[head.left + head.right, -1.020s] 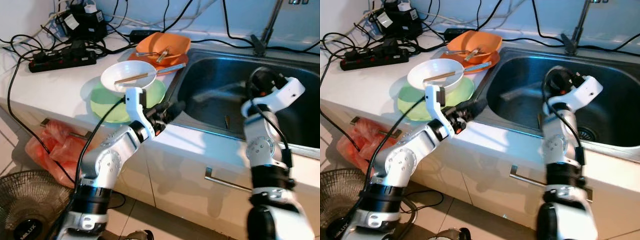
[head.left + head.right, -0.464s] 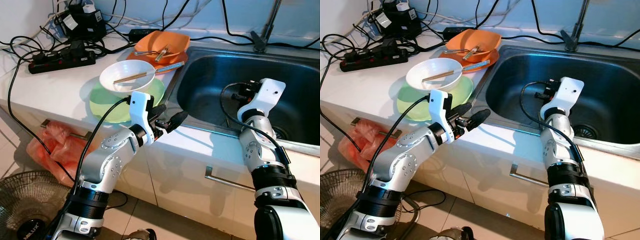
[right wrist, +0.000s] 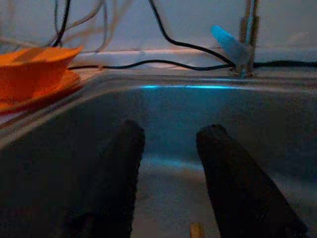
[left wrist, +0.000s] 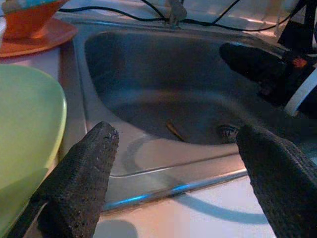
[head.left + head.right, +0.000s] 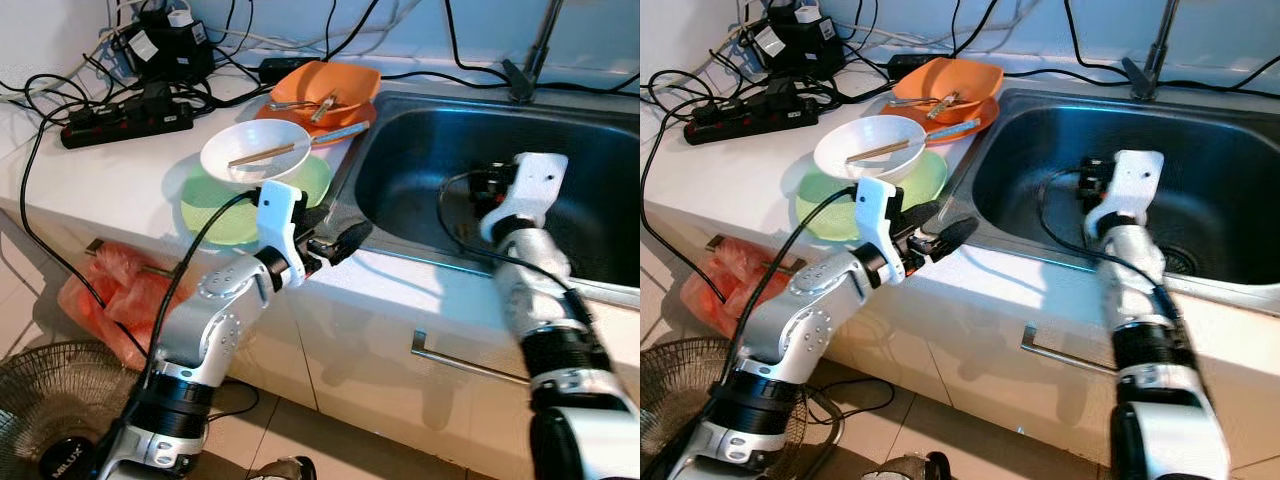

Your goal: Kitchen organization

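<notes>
A white bowl with chopsticks across it sits on a green plate on the counter. Behind it, an orange bowl holding utensils rests on an orange plate. My left gripper is open and holds nothing. It hovers over the counter's front edge, between the green plate and the steel sink. My right gripper is over the sink, at about rim height, fingers apart and holding nothing. A small chopstick-like stick lies on the sink floor near the drain.
A power strip, adaptors and tangled black cables crowd the counter's back left. The faucet stands behind the sink. Below the counter are a red plastic bag, a floor fan and a cabinet handle.
My right gripper has come down slightly over the basin, to about rim height. The left gripper has shifted slightly along the counter edge.
</notes>
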`<state>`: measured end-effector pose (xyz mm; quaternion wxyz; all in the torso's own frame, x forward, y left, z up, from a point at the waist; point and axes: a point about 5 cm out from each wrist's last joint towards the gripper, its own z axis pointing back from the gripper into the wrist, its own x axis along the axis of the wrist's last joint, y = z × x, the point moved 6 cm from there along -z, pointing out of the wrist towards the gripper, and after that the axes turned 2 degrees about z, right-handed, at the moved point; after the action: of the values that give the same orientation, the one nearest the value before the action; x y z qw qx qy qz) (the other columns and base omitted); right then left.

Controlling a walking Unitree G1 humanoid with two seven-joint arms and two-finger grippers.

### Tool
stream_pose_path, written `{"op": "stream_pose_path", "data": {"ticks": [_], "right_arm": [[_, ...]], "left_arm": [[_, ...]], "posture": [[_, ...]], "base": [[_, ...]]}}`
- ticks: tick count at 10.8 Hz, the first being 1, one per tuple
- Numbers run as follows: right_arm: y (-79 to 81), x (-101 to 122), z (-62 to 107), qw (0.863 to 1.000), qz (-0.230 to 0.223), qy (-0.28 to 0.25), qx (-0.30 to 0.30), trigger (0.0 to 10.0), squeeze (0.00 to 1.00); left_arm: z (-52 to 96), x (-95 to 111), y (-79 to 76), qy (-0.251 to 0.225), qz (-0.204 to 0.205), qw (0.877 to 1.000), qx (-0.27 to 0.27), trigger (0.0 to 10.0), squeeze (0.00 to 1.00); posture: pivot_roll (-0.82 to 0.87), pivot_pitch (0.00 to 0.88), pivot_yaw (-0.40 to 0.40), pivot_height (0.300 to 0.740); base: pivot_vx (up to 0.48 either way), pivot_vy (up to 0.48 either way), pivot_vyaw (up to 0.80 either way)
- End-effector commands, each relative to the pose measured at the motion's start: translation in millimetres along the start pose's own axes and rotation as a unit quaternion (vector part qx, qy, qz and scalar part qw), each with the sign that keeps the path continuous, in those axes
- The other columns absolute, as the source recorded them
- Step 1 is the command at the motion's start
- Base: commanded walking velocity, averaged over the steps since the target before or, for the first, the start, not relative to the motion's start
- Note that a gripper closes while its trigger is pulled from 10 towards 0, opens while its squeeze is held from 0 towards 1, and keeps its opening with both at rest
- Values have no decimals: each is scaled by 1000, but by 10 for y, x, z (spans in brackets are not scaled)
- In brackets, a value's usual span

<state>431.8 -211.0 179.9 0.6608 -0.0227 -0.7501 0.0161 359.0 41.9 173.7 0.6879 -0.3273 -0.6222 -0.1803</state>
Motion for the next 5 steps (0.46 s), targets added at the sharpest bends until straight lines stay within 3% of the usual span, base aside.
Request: {"op": "stream_pose_path", "data": {"ticks": [1, 2, 5], "right_arm": [[43, -34, -10, 1000, 18, 9, 21, 10000, 1000], [115, 20, -23, 997, 44, 5, 57, 10000, 1000], [306, 113, 14, 993, 52, -12, 104, 10000, 1000]], "left_arm": [[57, 39, 38, -6, -19, 1000, 6, 10000, 0], [166, 103, 179, -15, -46, 998, 31, 10000, 0], [402, 289, 413, -32, -85, 994, 68, 10000, 0]], "posture": [[120, 94, 160, 740], [112, 102, 172, 740], [109, 117, 161, 740]], "base": [[0, 0, 0], [0, 0, 0], [0, 0, 0]]}}
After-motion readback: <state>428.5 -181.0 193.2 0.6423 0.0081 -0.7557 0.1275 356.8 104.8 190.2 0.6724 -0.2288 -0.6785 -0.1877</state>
